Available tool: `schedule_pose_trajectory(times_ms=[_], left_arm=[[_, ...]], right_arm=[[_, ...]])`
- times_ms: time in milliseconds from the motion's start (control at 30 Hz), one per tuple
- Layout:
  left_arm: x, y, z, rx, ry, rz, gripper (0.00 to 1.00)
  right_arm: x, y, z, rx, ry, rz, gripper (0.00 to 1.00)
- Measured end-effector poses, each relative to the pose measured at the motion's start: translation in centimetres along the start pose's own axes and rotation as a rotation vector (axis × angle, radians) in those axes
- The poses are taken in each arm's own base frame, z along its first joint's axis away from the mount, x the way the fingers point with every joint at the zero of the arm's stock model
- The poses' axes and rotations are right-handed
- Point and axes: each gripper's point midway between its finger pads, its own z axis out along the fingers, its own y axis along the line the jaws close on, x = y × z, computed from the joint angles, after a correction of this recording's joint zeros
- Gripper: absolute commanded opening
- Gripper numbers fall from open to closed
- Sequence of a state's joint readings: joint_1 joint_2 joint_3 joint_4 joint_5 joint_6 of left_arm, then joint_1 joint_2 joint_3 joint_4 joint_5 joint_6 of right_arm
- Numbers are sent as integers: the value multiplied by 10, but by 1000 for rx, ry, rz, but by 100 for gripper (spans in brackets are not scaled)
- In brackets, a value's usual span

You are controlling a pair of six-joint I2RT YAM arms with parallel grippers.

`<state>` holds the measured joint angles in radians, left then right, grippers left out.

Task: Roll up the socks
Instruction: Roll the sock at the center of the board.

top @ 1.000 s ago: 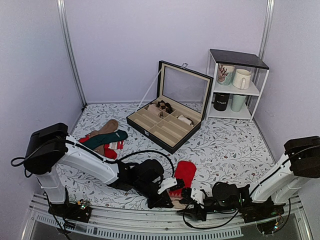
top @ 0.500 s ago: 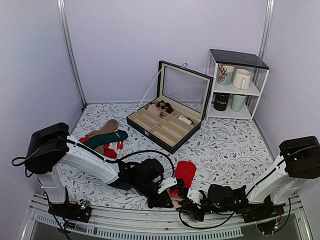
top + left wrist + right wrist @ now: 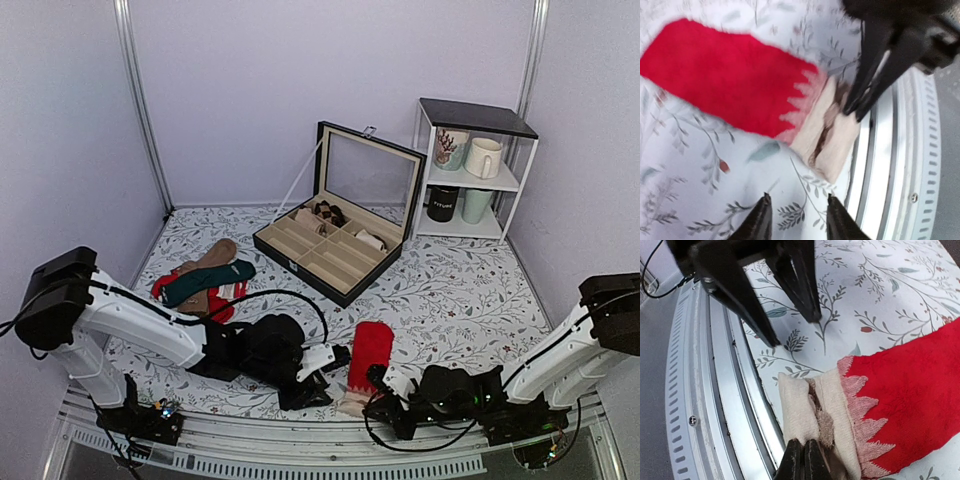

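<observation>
The beige cuff (image 3: 805, 405) of the one red pair of socks (image 3: 920, 385) lies at the table's near edge, reaching the metal rail (image 3: 705, 390). The red body stretches away from it, flat on the floral table (image 3: 450, 290). Two grippers meet here. The right gripper (image 3: 802, 460) has its fingers pressed together on the cuff's near edge, pinching it. The left gripper (image 3: 797, 220) is just beside the cuff with its two fingers spread, holding nothing. Farther back on the left lies one loose pile of other socks (image 3: 208, 280), in dark green, brown and red-and-white stripes. Behind the centre stands one open, divided case (image 3: 330, 245). At the far right, one white shelf rack (image 3: 475, 118) carries four mugs (image 3: 483, 157), two on each level.
</observation>
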<state>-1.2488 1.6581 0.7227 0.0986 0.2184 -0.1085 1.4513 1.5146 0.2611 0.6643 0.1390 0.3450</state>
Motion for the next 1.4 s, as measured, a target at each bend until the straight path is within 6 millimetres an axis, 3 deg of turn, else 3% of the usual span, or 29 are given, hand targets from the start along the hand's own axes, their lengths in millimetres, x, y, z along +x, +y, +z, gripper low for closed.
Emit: schedule_pose_trajectory(times_ms=[133,267,400,600,733,800,900,967,1100,1133,1267,1400], left_arm=[[-28,-6,-13,-21,-121,104,45],[-44,-24,-9,-9,-199,229,47],[-41,-31,4,-9,-203,316,47],[-17,-19,37,-37,-111,383,46],[-19,-17,43,-47,-116,403,46],[-19,-16,44,-50,-117,406,42],[-19,-15,47,-54,-119,407,17],[-22,-15,49,-54,-120,401,5],[-24,-18,50,-38,-125,382,0],[-23,-19,50,-35,-125,376,0],[-22,-21,48,-19,-118,322,0],[-16,-21,44,-13,-50,210,0]], right_arm=[[-3,-16,-1,-12,17,125,0],[-5,-28,1,-56,39,247,0],[-1,-25,7,-121,67,320,0],[-2,-14,12,-207,73,376,0],[-1,-11,11,-229,80,393,0],[0,-10,10,-235,84,400,0],[2,-10,8,-243,87,409,0],[3,-11,5,-248,88,419,0],[4,-12,-2,-251,83,434,0],[3,-13,-3,-251,83,436,1],[1,-14,-3,-247,83,436,31],[-7,-13,-7,-251,61,425,42]])
